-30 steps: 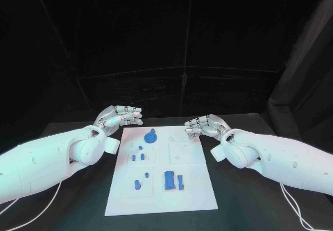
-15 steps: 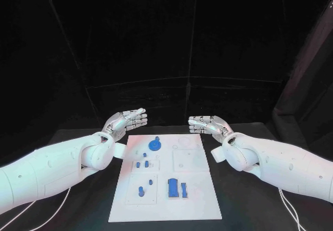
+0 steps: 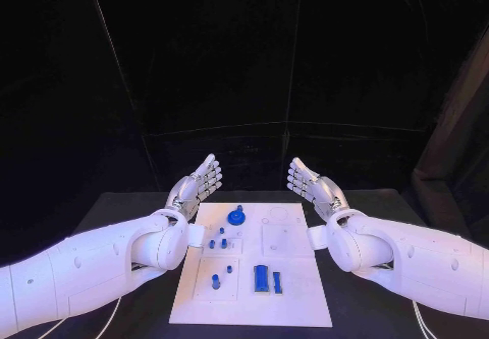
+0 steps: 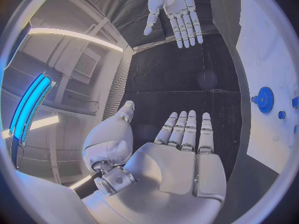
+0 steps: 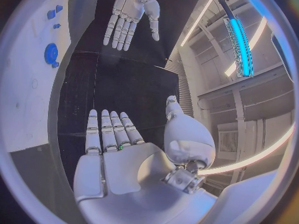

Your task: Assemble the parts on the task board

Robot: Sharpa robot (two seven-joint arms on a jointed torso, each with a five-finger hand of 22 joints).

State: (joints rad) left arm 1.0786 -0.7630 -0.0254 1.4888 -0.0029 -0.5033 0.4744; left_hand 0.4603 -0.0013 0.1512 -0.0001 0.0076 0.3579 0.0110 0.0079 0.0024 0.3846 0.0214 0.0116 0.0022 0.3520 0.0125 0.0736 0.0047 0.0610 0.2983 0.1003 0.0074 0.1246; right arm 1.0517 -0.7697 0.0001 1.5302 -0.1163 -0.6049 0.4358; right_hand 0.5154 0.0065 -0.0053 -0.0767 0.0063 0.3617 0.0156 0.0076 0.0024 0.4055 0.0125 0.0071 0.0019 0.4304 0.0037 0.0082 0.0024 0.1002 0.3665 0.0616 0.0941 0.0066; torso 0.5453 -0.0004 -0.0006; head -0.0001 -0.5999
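Note:
The white task board point(image 3: 295, 304) lies in the middle of the black table. On it are a blue gear point(image 3: 237, 217) near the far edge, small blue pegs point(image 3: 217, 244) left of centre, another blue peg point(image 3: 216, 282) lower left, and two upright blue blocks point(image 3: 261, 277) near the front. My left hand point(image 3: 201, 181) is raised above the board's far left corner, fingers straight and apart, holding nothing. My right hand point(image 3: 309, 183) mirrors it above the far right corner, also flat and empty. The left wrist view shows the gear point(image 4: 264, 99) and my right hand point(image 4: 174, 10); the right wrist view shows the gear point(image 5: 51, 53) and my left hand point(image 5: 132, 10).
Black table surface point(image 3: 122, 212) surrounds the board on all sides, with a dark curtain behind. White cables point(image 3: 102, 321) trail off the left arm near the table's front.
Both hands have uncurled from loosely bent fingers to flat, straight fingers and risen above the board's far corners. The camera has shifted, so the whole scene sits lower and to the right.

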